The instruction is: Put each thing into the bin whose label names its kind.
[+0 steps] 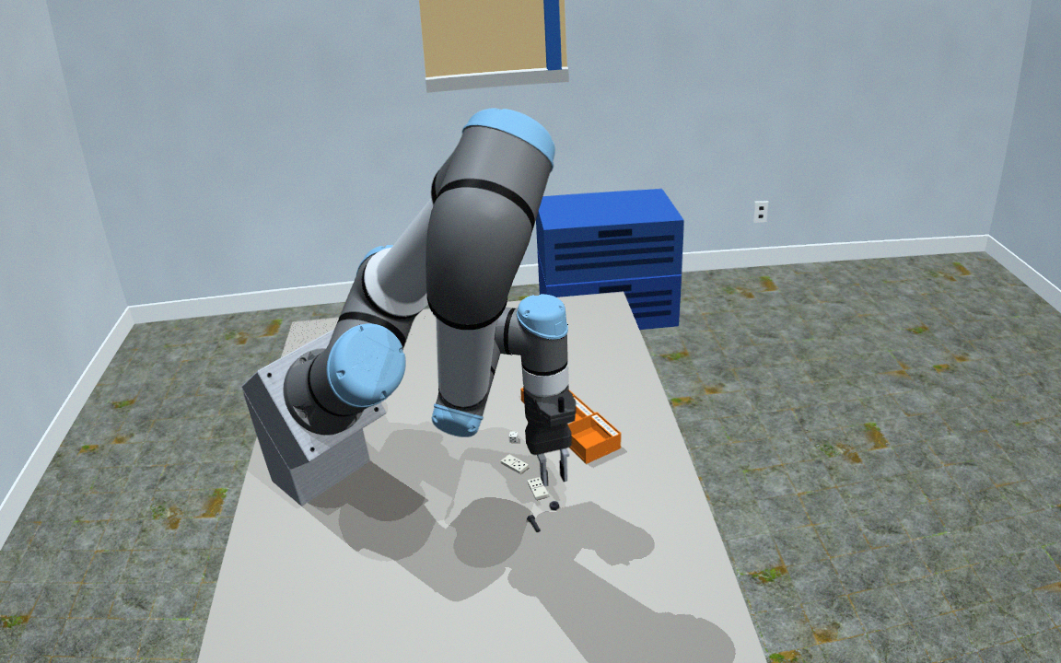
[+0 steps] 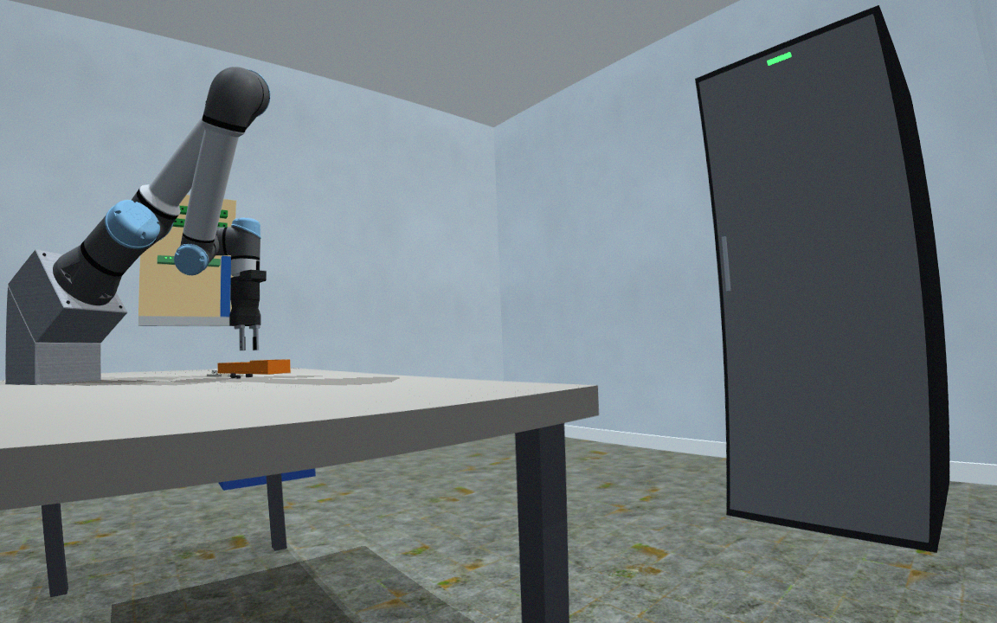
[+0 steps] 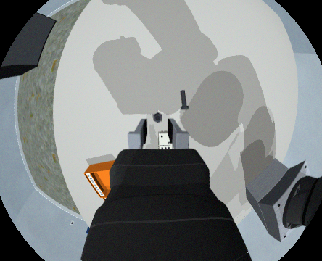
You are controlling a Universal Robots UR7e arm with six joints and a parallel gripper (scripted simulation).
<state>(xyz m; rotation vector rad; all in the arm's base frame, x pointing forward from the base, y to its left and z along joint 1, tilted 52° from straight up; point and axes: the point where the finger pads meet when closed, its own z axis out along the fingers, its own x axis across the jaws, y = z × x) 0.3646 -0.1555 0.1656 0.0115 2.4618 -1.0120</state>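
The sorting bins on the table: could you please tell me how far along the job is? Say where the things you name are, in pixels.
Nothing looks sorted where visible: two dominoes (image 1: 514, 463) (image 1: 538, 488), a die (image 1: 514, 436), a bolt (image 1: 533, 522) (image 3: 183, 99) and a nut (image 1: 553, 505) (image 3: 157, 117) lie outside the orange bins (image 1: 589, 451) (image 3: 100, 167). The open gripper (image 1: 553, 481) (image 2: 248, 349) (image 3: 157, 126) holds nothing. Sorting remains; one label reads BATTERIES, others are unreadable.

Pale blue walls (image 1: 872, 123) (image 2: 378, 216), mottled floor (image 1: 889, 428) (image 2: 641, 542), blue cabinet (image 1: 612, 210), tall dark cabinet (image 2: 820, 294)
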